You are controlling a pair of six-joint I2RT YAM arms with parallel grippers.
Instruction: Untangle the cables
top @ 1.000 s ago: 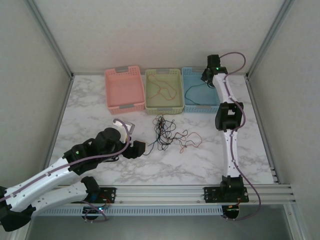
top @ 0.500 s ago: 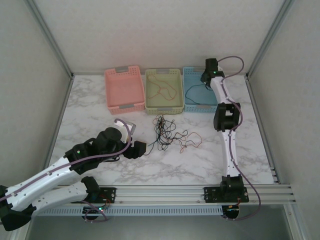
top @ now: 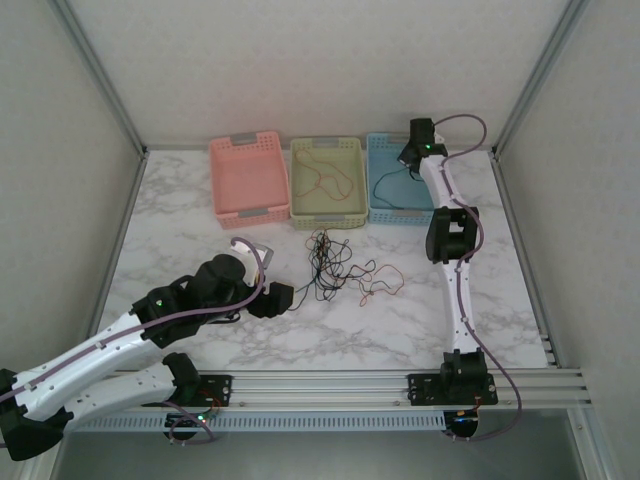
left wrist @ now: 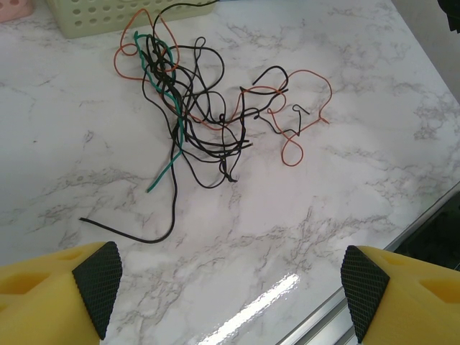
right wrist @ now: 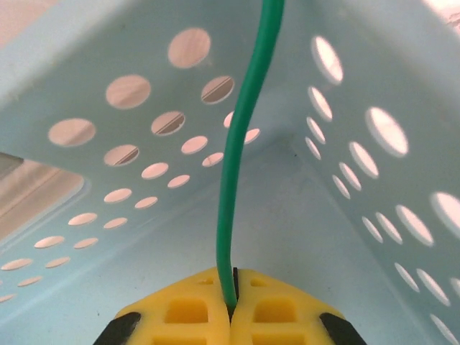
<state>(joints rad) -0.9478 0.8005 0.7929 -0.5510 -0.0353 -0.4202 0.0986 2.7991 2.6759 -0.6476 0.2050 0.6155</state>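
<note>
right fingers (right wrist: 201,289) pinching green cable (right wrist: 227,187), blue basket (right wrist: 72,72)

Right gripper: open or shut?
Shut: the right gripper has its fingers pressed together on a green wire, inside the blue basket.

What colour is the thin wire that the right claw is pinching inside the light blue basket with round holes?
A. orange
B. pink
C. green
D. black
C: in the right wrist view, the right claw has its yellow fingers shut on a thin green wire that runs up past the wall of the light blue plastic basket.
</note>
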